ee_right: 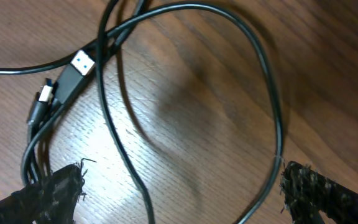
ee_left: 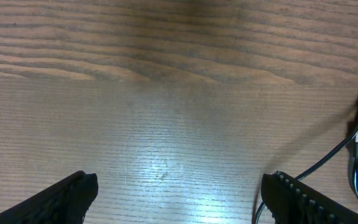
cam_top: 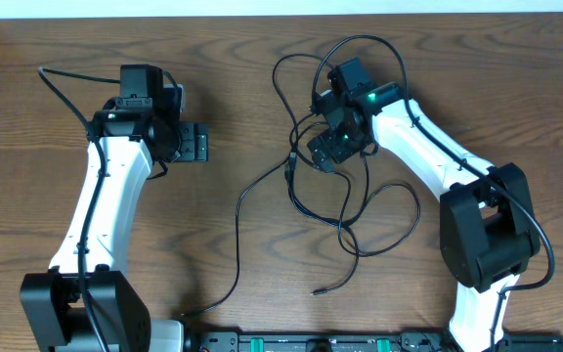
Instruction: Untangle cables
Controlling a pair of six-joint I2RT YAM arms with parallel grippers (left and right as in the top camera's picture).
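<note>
Black cables (ee_right: 279,124) lie tangled centre-right on the tabletop (cam_top: 223,59). Right fingers (ee_right: 316,193) are spread and empty over a loop near the USB plug (ee_right: 79,62). Left fingers (ee_left: 67,199) are spread over bare wood. Strand order looks uncertain. Advise pinching one strand near its plug and drawing it outward slowly.

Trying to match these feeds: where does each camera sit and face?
Overhead: above the table, looking straight down on left arm, right arm and black cables.
Left wrist: on the left hand, facing bare table, fingertips showing.
Right wrist: on the right hand, fingertips showing, facing the black cables.
Shared: black cables appear in all three.
</note>
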